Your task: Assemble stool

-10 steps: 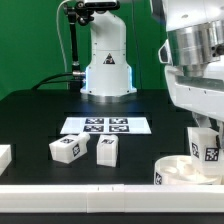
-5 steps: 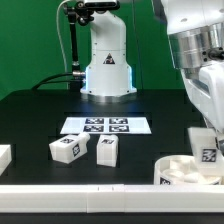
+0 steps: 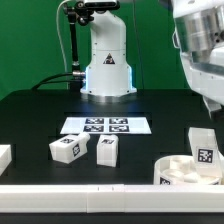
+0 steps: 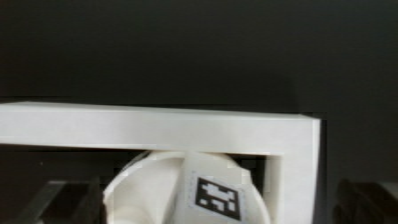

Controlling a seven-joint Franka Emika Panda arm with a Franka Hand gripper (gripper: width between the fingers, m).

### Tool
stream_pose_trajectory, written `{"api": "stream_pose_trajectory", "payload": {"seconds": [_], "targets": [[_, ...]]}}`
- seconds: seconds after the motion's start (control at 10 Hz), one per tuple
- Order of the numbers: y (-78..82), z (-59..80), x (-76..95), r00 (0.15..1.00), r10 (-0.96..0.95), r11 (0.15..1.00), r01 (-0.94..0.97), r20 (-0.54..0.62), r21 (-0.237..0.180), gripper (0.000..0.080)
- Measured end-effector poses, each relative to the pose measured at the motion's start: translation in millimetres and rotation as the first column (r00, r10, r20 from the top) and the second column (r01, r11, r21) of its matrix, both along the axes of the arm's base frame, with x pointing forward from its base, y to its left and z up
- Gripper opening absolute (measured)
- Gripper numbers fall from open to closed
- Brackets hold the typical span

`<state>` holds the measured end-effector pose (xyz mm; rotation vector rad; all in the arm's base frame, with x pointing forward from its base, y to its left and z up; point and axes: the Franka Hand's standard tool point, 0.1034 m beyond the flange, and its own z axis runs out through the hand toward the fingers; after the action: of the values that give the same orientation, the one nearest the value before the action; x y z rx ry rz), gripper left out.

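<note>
Up and away went our arm (image 3: 200,45), leaving one leg (image 3: 205,150) standing in the round seat (image 3: 176,172) at the near right. Our claw (image 4: 199,212) looked open and empty. Two more legs (image 3: 66,148) lay near left. We judged them light, hard and slippery, best pinched by their flat sides.

The arm's base (image 3: 106,55), at the upper centre of the exterior view, is a glossy white rounded pedestal. A small dark emblem (image 3: 107,72) sits on its front. Black cables (image 3: 71,40) run down on the exterior view's left of it, below a dark joint (image 3: 92,8). At the upper right, a bulky white link (image 3: 198,40) carries a grey band.
</note>
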<state>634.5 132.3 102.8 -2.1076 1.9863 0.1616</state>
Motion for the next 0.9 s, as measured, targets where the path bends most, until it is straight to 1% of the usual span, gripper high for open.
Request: {"api": "stream_pose_trajectory", "payload": {"seconds": [0.3,0.4,0.5,0.6,0.7,0.8,0.9], "targets": [[-0.6,-3.4,-1.0,0.978,0.205,0.979,-0.204,0.047,-0.024,0.0649],[-0.5,-3.6,-1.6,0.951,0.303,0.953,-0.301,0.064,-0.038,0.0649],[-0.6,-2.6,-3.0,0.891,0.448,0.894,-0.444,0.071,-0.068,0.0649],[-1.1,0.0,-1.7,0.81,0.581,0.813,-0.573,0.076,-0.107,0.0649],[-0.8,3.0,-0.8,0.719,0.692,0.719,-0.68,0.064,-0.141,0.0649],[3.3,5.4,-0.3,0.613,0.789,0.61,-0.772,0.041,-0.179,0.0649],[3.9,5.2,0.0,0.56,0.827,0.558,-0.808,0.047,-0.188,0.0649]]}}
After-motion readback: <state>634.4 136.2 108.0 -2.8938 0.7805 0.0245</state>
